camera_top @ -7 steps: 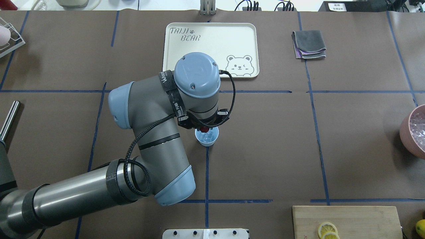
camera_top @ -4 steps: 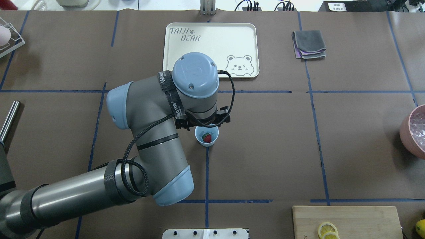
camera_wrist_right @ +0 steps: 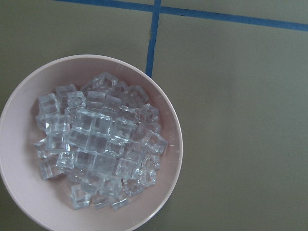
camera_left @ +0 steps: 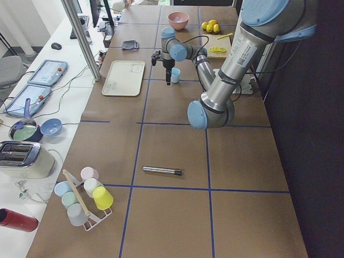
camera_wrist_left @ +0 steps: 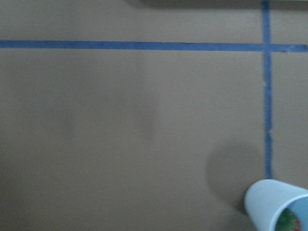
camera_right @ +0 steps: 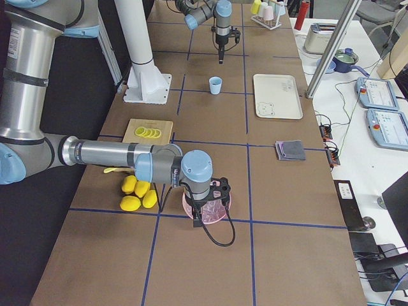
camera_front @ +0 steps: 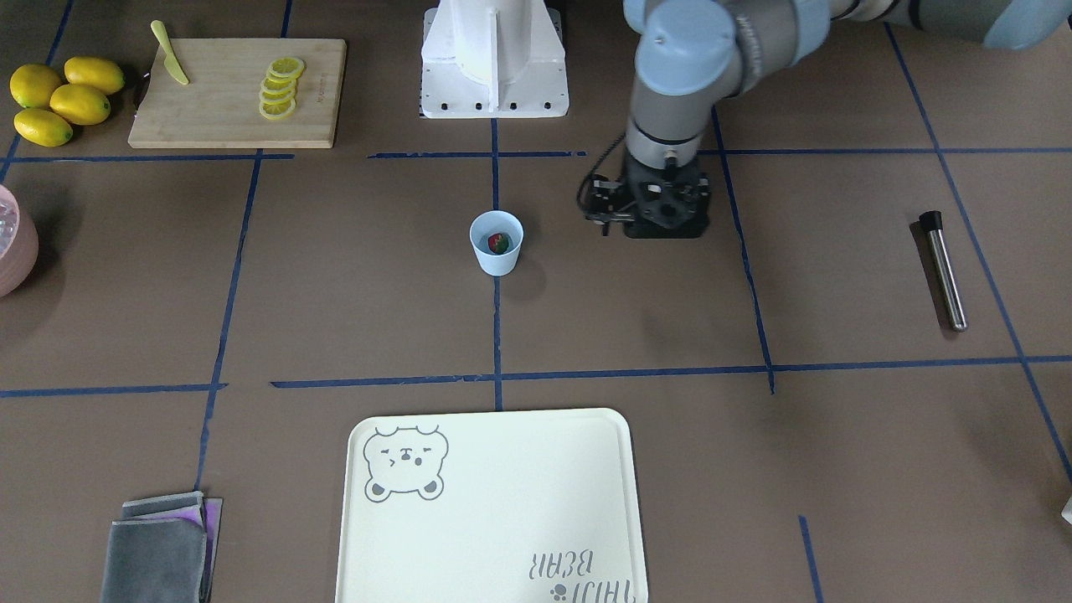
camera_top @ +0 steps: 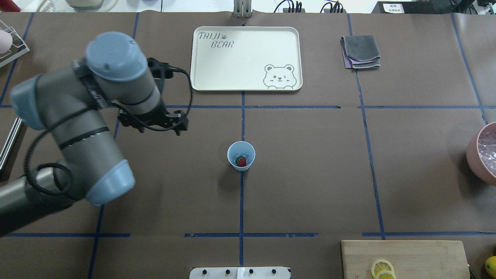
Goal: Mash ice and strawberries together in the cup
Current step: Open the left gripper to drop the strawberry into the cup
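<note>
The jaws are wide open on the left gripper (camera_front: pixel 657 222), a dark blur under its wrist, and on the right gripper (camera_right: pixel 205 213), poised over the pink bowl (camera_wrist_right: pixel 19 183) of ice (camera_wrist_right: pixel 101 144). The cup (camera_top: pixel 231 152), strawberry (camera_top: pixel 241 161) inside, stands on the surface (camera_top: pixel 310 174) well aside of the left jaws; a metal rod (camera_front: pixel 942 268) lies on their other side.

The brown table (camera_top: pixel 310 174) carries the cup (camera_top: pixel 250 152); beyond the cup lies a tray (camera_top: pixel 240 66), nearer the robot a cutting board (camera_top: pixel 418 255).

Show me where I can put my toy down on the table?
The big brown stretch between the cup and the pink bowl is bare, and so is the bear tray. It's crowded by the cutting board with lemon slices.
</note>
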You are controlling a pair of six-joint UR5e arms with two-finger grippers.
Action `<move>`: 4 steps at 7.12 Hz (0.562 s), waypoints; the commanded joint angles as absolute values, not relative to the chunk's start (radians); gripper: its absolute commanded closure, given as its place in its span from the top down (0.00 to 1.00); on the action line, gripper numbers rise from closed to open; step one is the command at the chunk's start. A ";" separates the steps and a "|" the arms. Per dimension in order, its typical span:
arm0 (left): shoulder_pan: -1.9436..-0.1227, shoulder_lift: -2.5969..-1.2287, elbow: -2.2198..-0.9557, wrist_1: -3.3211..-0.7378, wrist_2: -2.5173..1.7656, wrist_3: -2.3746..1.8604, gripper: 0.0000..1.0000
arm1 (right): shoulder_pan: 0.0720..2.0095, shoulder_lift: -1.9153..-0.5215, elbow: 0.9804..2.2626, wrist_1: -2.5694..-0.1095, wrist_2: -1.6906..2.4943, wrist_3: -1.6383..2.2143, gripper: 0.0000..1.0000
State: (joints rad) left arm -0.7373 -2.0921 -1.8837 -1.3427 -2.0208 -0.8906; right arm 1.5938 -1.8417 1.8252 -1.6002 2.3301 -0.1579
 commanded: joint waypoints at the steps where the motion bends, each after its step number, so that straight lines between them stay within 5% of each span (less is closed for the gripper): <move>1: -0.964 -1.842 -1.942 -1.356 -2.109 -0.511 1.00 | 1.594 -1.842 1.833 -1.600 2.330 -0.156 1.00; 4: -1.309 -1.744 -1.751 -1.359 -2.236 -0.008 1.00 | 1.594 -1.823 1.842 -1.600 2.326 -0.158 1.00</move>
State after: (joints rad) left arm -1.1817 -1.7669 -1.8566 -1.3564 -2.1738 -0.1967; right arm 1.5938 -1.8346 1.8427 -1.6000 2.3291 -0.1564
